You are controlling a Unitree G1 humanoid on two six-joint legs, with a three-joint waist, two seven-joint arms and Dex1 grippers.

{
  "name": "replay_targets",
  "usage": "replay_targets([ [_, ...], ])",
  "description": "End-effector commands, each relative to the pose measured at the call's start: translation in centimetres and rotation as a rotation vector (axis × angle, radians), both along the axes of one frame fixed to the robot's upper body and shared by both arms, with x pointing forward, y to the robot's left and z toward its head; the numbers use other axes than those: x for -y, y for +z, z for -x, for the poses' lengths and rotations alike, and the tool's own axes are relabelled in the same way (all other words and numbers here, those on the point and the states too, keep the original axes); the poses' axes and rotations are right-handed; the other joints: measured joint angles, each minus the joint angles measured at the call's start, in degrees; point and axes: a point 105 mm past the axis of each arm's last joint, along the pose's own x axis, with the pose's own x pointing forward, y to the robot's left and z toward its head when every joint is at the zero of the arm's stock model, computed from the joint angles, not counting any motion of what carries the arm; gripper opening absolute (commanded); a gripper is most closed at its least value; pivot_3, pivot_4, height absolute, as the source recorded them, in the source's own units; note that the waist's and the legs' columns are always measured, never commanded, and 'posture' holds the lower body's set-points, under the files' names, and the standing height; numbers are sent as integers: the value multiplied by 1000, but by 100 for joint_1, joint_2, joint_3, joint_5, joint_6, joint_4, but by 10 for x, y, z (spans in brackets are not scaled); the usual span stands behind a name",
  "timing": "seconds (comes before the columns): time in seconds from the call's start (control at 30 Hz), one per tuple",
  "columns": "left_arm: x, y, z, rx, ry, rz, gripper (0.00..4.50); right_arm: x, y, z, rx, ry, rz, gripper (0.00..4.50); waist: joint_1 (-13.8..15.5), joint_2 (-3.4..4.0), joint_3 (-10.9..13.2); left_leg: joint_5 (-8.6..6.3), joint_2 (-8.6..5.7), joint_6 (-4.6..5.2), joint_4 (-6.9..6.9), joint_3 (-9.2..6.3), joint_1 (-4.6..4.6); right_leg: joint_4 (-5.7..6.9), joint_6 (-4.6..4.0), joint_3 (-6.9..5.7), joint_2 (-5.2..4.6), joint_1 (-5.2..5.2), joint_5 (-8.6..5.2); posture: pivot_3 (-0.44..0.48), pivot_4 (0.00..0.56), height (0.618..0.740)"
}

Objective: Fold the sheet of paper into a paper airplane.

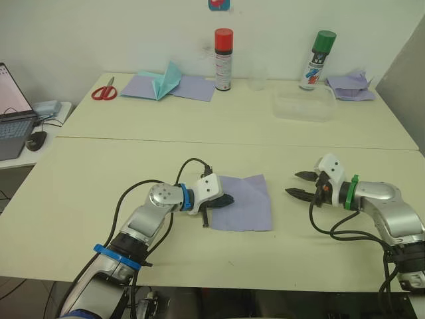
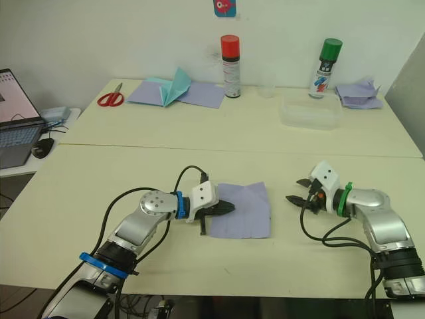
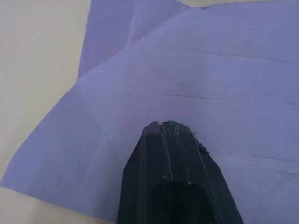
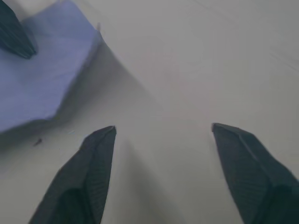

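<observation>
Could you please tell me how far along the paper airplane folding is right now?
Early stage. The sheet of paper lies mostly flat and creased, with no nose or wings formed. The left hand, closed, presses on it; the right hand moves toward it, still open. Nearly all folding remains.

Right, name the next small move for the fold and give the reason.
Probably bring the right gripper over to the near right edge of the sheet of paper. Its fingers are open and off the sheet over bare table, while the left gripper, shut, presses on the sheet's left part, pinning it for a fold.
</observation>
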Motion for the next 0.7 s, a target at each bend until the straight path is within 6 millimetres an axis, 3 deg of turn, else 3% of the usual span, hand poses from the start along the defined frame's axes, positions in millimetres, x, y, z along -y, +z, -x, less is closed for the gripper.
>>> replay_targets([
  [0.03,-6,-19,1,-47,21,-65,0,-15,3,-4,46,48,0,2035,-5,1,-1,0,0,0,0,-1,4,2,0,0,0,2,0,0,150,740],
  [0.07,-6,-20,1,-50,22,-65,0,-19,0,-4,41,58,0,1526,-5,1,-1,0,-1,0,-1,-2,11,3,0,1,0,7,0,0,150,740],
  [0.23,-6,-20,0,-54,28,-64,0,-38,-9,-1,10,92,-48,53,-5,2,-2,0,-2,0,-1,-11,21,4,0,-4,0,25,0,0,150,740],
  [0.33,-6,-22,2,-64,32,-65,0,-55,-8,5,-13,127,-139,53,-6,2,-2,-1,-4,2,0,-22,27,1,2,-6,0,40,-2,0,150,740],
  [0.5,-6,-25,4,-80,38,-70,0,-82,13,8,-23,186,-312,53,-9,3,-3,-2,-6,4,-1,-39,29,0,3,-10,3,51,-3,0,150,740],
  [0.7,-8,-24,3,-91,50,-75,0,-105,14,5,-46,201,-383,53,-12,4,-3,-2,-10,4,-1,-54,29,-4,4,-13,5,63,-4,0,150,740],
])
